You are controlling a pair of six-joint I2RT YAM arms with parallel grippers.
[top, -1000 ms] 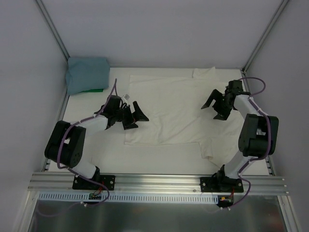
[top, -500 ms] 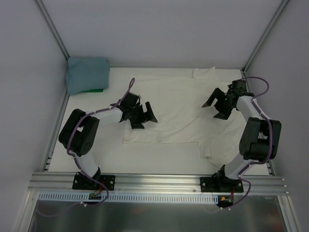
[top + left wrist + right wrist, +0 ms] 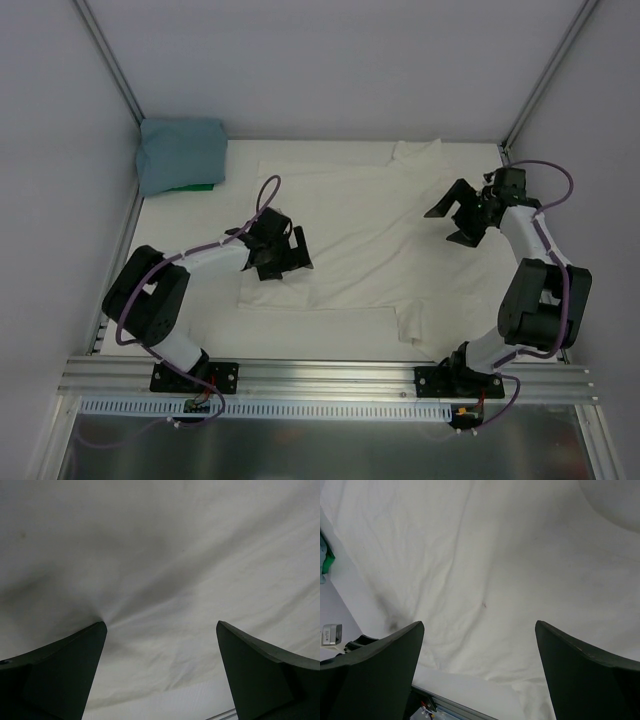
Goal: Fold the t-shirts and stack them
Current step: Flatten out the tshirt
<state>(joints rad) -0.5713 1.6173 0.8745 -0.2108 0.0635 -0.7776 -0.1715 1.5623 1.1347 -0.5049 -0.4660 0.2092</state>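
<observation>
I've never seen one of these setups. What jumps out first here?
A big cream t-shirt lies spread flat across the middle of the table, with the left arm and the right arm over its two sides, jaws wide open. A folded teal-blue t-shirt sits in the far left corner.

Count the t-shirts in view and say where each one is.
2. The cream t-shirt lies spread flat across the middle of the table; the teal-blue t-shirt sits folded in the far left corner. More could be hidden under it.
</observation>
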